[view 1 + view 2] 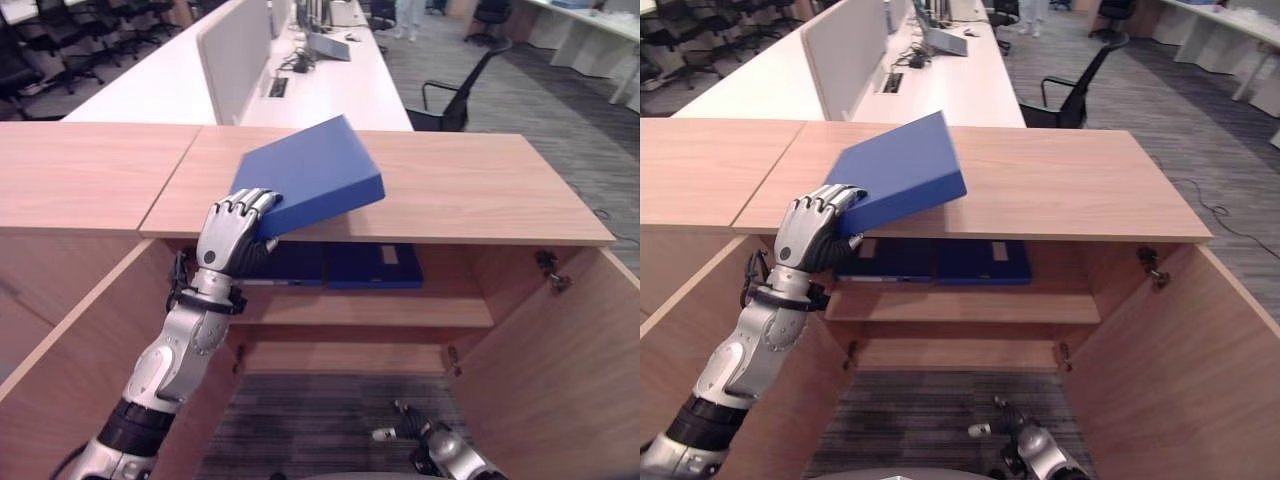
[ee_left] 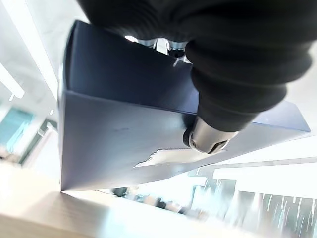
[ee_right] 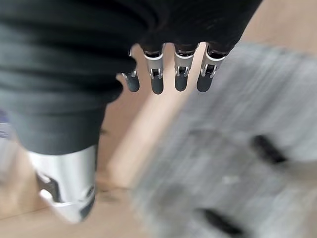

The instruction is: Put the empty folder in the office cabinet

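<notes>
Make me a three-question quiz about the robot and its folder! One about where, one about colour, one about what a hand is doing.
1. Where is the blue folder?
A. tilted over the cabinet top's front edge
B. on the floor
C. on a chair

2. What colour are the folders on the shelf inside the cabinet?
A. red
B. blue
C. yellow

3. What is the left hand doing?
A. hanging with nothing in it
B. pushing a door
C. gripping the folder's corner

Answers: 1 A, its near corner is lifted past the edge. 2 B, they match the held one. 3 C, its fingers curl round the corner. The right hand hangs low, fingers straight.
</notes>
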Tool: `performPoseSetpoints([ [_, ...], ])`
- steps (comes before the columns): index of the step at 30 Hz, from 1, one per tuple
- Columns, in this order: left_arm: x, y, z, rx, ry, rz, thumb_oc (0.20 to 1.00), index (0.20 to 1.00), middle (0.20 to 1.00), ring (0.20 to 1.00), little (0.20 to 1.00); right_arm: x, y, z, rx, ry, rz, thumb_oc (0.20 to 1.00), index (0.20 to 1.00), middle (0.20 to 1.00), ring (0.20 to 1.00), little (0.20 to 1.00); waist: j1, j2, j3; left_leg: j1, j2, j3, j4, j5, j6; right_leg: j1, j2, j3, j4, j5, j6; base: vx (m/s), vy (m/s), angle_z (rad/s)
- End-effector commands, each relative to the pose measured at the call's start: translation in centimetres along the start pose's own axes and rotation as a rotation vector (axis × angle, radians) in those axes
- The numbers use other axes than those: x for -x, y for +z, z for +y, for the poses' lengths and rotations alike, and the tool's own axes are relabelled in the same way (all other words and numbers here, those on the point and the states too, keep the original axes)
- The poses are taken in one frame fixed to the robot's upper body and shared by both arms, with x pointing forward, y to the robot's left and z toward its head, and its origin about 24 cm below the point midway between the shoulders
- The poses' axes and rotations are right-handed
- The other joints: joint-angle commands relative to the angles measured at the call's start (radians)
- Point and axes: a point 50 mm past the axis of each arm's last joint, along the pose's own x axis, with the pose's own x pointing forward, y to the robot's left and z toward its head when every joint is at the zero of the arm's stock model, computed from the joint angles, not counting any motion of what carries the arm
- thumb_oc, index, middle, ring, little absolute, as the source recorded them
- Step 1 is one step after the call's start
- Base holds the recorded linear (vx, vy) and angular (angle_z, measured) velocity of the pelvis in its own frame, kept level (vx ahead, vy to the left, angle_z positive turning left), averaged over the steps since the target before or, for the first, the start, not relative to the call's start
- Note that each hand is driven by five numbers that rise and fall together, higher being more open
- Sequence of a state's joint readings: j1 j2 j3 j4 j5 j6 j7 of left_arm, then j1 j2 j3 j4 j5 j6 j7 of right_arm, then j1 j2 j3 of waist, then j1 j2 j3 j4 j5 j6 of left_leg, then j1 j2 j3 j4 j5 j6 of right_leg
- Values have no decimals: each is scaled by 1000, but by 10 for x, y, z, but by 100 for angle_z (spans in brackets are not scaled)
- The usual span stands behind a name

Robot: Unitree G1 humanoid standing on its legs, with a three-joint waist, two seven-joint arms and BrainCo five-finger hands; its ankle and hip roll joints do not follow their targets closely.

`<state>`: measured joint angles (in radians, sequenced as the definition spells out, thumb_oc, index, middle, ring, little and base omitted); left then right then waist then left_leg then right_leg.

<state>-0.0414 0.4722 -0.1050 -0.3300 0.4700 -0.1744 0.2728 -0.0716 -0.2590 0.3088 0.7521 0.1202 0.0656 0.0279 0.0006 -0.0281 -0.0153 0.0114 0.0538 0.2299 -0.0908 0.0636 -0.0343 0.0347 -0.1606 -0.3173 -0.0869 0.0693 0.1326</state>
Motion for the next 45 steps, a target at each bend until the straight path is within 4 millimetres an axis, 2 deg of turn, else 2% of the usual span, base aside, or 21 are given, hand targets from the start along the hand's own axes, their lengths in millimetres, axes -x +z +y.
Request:
performPoseSetpoints([
  [1, 10, -17, 5, 262, -92, 77, 200, 200, 200, 200, 200, 18, 48, -27, -185, 27, -322, 1000, 1000, 1000, 1000, 1000, -20, -70, 0, 48, -26, 9, 3, -136, 22, -53, -18, 24, 0, -3, 52, 0, 0, 0],
  [5, 26, -17, 27, 543, -62, 101, 200, 200, 200, 200, 200, 46, 68, -53, -372, 14, -549, 1000, 1000, 1000, 1000, 1000, -21, -62, -3, 45, -29, 3, 3, -132, 22, -51, -22, 11, 0, 0, 55, 12, 6, 5],
  [8, 41, -30, 45, 734, 56, 162, 200, 200, 200, 200, 200, 71, 85, -73, -509, -37, -747, 1000, 1000, 1000, 1000, 1000, -22, -53, -8, 47, -29, -6, 3, -133, 21, -43, -23, 1, 0, -2, 55, 18, 9, 3],
  [15, 47, -40, 60, 840, 219, 179, 200, 200, 200, 200, 200, 88, 107, -83, -740, -7, -963, 1000, 1000, 1000, 1000, 1000, -22, -51, -17, 39, -34, -18, 3, -125, 22, -45, -26, 0, 0, -1, 49, 4, 3, 3],
  [21, 50, -45, 57, 823, 228, 214, 200, 200, 200, 200, 200, 87, 106, -86, -760, -31, -959, 1000, 1000, 1000, 1000, 1000, -21, -49, -15, 40, -32, -21, 3, -126, 21, -44, -27, -4, 0, -3, 47, -1, -1, 3],
  [29, 54, -50, 54, 773, 226, 257, 200, 200, 200, 200, 200, 80, 99, -87, -876, -48, -951, 1000, 1000, 1000, 1000, 1000, -21, -49, -11, 40, -30, -21, 3, -126, 20, -43, -26, -1, 0, -6, 47, 0, 0, 0],
  [36, 52, -52, 50, 842, 236, 261, 200, 200, 200, 200, 200, 77, 98, -89, -885, -64, -943, 1000, 1000, 1000, 1000, 1000, -21, -49, -10, 37, -30, -20, 3, -124, 20, -45, -26, -2, 0, -5, 47, 0, 0, 0],
  [41, 45, -42, 65, 901, 275, 148, 200, 200, 200, 200, 200, 76, 98, -89, -896, -58, -951, 1000, 1000, 1000, 1000, 1000, -18, -51, -7, 37, -31, -21, 3, -122, 19, -46, -26, -2, 0, -4, 46, 0, 0, 0],
  [42, 40, -34, 77, 922, 304, 54, 200, 200, 200, 200, 200, 74, 96, -88, -902, -57, -944, 1000, 1000, 1000, 1000, 1000, -16, -52, -8, 37, -32, -23, 3, -123, 19, -46, -26, -2, 0, -5, 46, 0, 0, 0],
  [45, 34, -25, 85, 959, 328, -33, 200, 200, 200, 200, 200, 70, 94, -85, -920, -51, -925, 1000, 1000, 1000, 1000, 1000, -15, -54, -10, 40, -31, -24, 3, -124, 18, -43, -25, -1, 0, -7, 45, 0, 0, 0],
])
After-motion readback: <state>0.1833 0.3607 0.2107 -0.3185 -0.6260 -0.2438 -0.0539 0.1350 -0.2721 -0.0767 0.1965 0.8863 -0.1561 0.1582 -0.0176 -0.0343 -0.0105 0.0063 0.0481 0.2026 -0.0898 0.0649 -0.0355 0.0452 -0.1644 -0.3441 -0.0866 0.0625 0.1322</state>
